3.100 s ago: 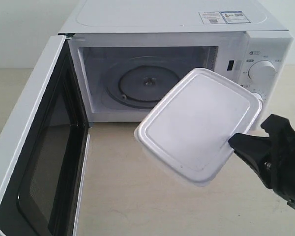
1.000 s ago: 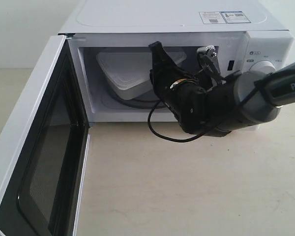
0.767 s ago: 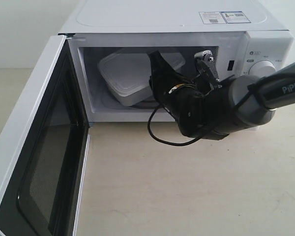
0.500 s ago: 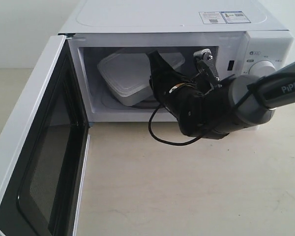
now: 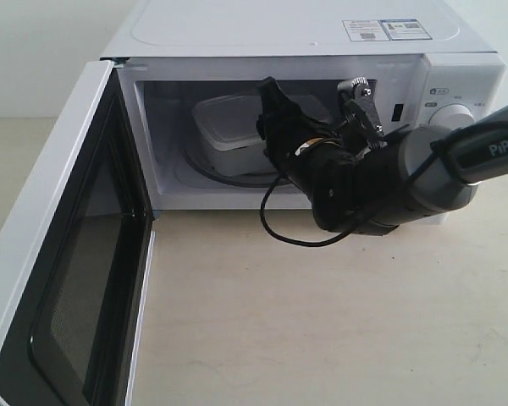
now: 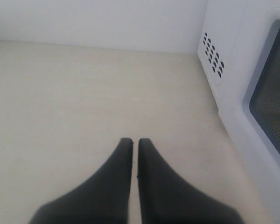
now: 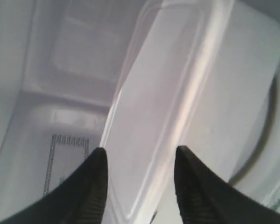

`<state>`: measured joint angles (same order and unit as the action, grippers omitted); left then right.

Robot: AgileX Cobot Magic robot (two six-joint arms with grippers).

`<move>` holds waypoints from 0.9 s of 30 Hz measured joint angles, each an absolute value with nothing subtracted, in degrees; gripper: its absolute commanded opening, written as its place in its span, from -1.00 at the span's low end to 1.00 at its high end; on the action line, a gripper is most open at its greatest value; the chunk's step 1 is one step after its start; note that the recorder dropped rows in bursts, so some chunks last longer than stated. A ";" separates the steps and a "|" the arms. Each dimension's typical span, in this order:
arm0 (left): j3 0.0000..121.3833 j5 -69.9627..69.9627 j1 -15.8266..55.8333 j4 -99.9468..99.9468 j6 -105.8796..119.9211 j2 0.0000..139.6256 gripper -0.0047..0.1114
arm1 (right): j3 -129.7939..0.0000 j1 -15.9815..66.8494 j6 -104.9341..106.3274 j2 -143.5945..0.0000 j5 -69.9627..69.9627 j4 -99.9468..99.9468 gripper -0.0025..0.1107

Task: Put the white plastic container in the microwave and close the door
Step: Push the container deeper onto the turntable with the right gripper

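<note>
The white plastic container [image 5: 227, 128] lies inside the microwave [image 5: 288, 34], resting on the glass turntable [image 5: 205, 172]. My right gripper [image 5: 309, 110] reaches into the cavity from the right. In the right wrist view it [image 7: 140, 150] is open, and the container's [image 7: 177, 93] rimmed edge runs between its spread fingers without being pinched. The door [image 5: 59, 254] stands wide open at the left, black inner face showing. My left gripper [image 6: 131, 140] is shut on nothing above bare table, beside the door's outer face [image 6: 270, 98]; the exterior view does not show it.
The right arm's dark body and a looping cable [image 5: 279, 233] hang in front of the microwave's opening. The upper dial [image 5: 451, 118] is on the control panel at the right. Side vents [image 6: 213, 58] show near the left gripper. Beige tabletop [image 5: 322, 321] lies in front.
The container, held outside three seconds ago, was carried into the cavity. Over the last second it dropped from tilted to flat on the turntable and the right gripper's jaws let it go.
</note>
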<state>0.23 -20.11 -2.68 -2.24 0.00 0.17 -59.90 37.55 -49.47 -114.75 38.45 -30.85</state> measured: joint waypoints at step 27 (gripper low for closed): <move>0.23 -20.11 -2.68 -2.24 0.00 0.17 -0.84 | -46.68 37.54 -23.24 -109.89 37.27 7.69 -0.96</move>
